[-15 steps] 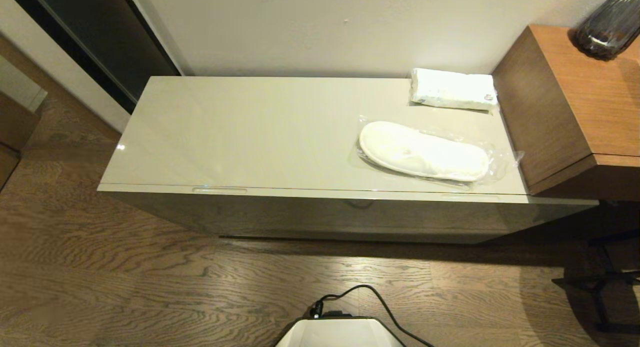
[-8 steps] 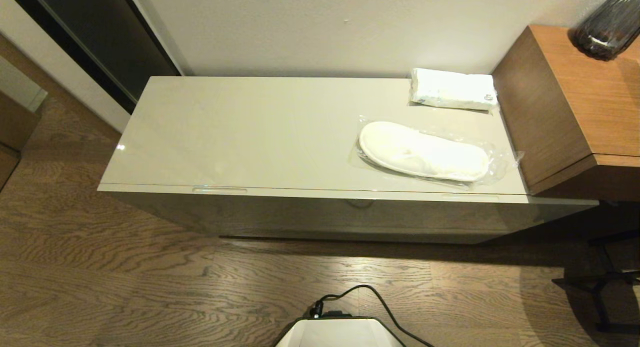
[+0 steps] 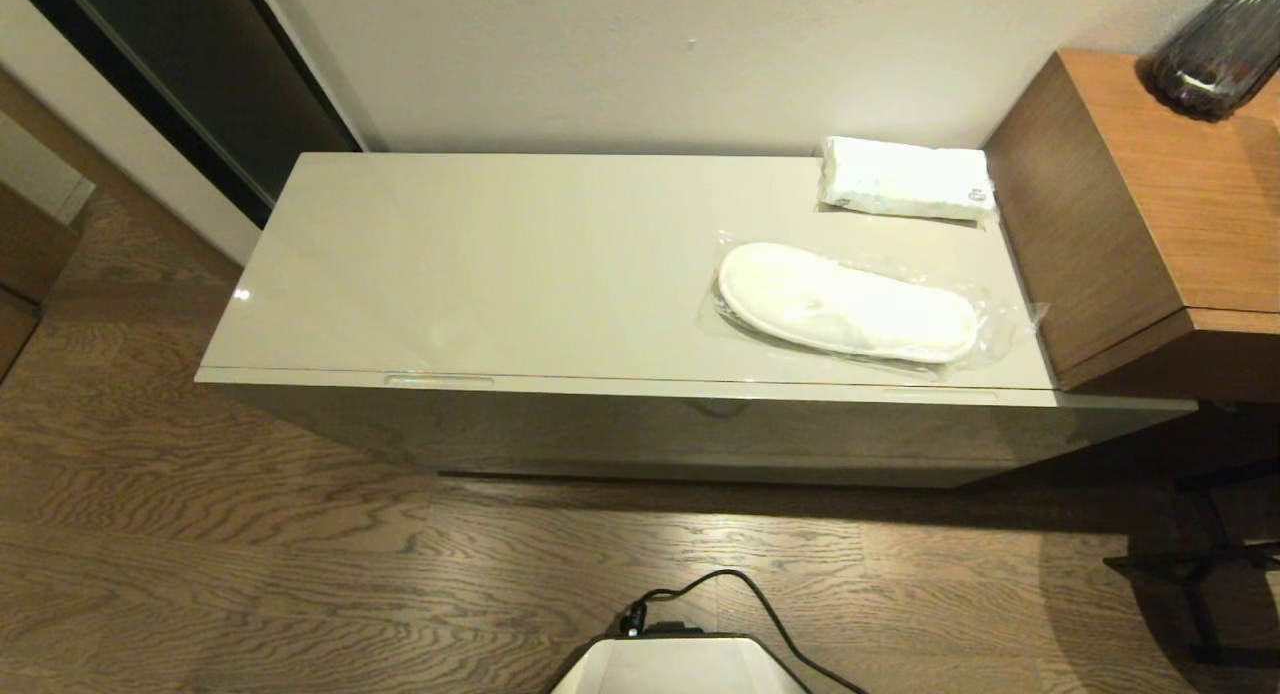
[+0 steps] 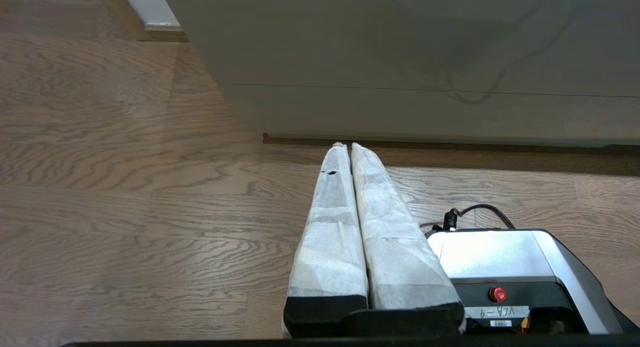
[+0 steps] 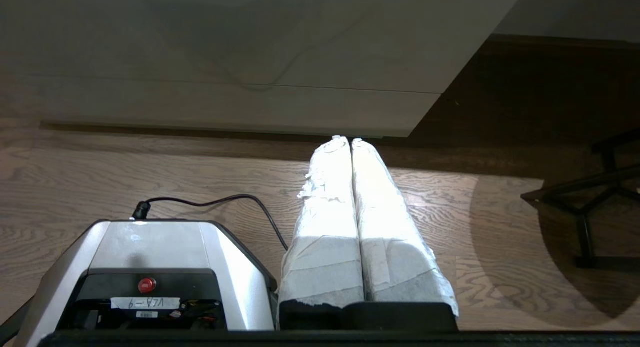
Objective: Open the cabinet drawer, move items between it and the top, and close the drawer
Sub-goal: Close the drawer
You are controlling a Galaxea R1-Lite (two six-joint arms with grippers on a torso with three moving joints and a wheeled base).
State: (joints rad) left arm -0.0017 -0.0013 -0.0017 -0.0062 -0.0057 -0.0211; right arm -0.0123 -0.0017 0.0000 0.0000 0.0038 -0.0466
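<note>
Both arms hung parked low over the floor: the left gripper (image 4: 345,146) and the right gripper (image 5: 348,138) had jaws pressed together, holding nothing. The cabinet drawer (image 3: 640,419) sat closed. On the top (image 3: 500,264) lay the slippers (image 3: 848,302) and, behind them, the tissue pack (image 3: 906,178).

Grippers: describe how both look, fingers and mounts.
The left gripper and right gripper look alike: two long tapering fingers wrapped in creased white tape, set in a black mount. The left's wrap bears a small black mark; the right's is frayed near the tip.
</note>
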